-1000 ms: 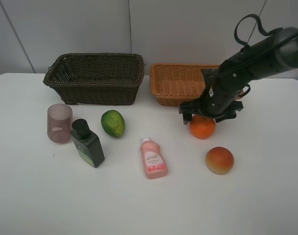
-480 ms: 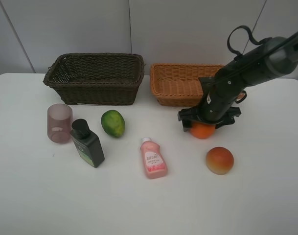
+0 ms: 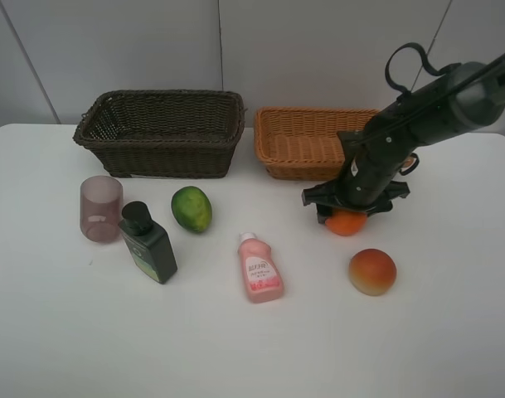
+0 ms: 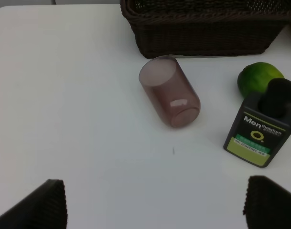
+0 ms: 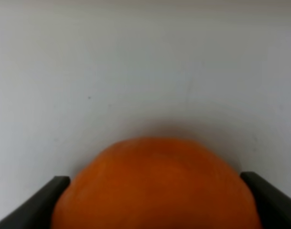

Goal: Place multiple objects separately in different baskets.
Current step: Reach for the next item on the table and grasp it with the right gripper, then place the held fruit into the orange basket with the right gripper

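My right gripper is open and sits low over the orange, one finger on each side. In the right wrist view the orange fills the gap between the fingers. The red-yellow fruit lies in front of it. The pink bottle, green fruit, dark green bottle and mauve cup stand to the left. The dark brown basket and tan basket stand at the back, both empty. My left gripper is open, above the table short of the cup.
The left wrist view also shows the dark green bottle, the green fruit and the dark basket's wall. The white table runs to a grey wall behind the baskets. The left arm is out of the exterior view.
My right gripper has come down over the orange, from just behind and above it to straddling it. The orange and the other items have stayed in place.
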Robot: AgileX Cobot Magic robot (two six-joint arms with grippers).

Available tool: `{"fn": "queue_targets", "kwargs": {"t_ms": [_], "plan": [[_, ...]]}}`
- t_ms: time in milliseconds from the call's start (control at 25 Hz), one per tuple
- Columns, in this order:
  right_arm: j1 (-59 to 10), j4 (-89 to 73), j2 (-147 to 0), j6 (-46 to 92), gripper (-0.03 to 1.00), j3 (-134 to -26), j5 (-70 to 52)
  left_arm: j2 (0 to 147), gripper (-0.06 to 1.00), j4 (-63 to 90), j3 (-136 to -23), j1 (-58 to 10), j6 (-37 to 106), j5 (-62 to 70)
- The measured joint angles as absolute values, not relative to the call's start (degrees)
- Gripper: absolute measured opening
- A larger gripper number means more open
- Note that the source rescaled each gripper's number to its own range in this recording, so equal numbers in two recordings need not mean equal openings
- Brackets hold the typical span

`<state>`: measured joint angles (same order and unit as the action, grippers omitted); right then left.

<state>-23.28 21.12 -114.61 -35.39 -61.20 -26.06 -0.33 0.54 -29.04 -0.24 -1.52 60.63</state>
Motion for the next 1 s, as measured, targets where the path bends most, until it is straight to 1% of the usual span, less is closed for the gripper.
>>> {"fn": "queue_targets", "kwargs": {"t_ms": [720, 1000], "plan": [[-23.3, 21.1, -114.5, -35.3, 0.44, -61.2, -26.2, -0.3, 0.92, 0.5, -29.0, -0.2, -1.5, 60.6], [-23.3, 20.5, -109.2, -33.0, 0.44, -61.3, -34.3, -0.3, 0.92, 0.5, -29.0, -0.2, -1.5, 60.6]]}}
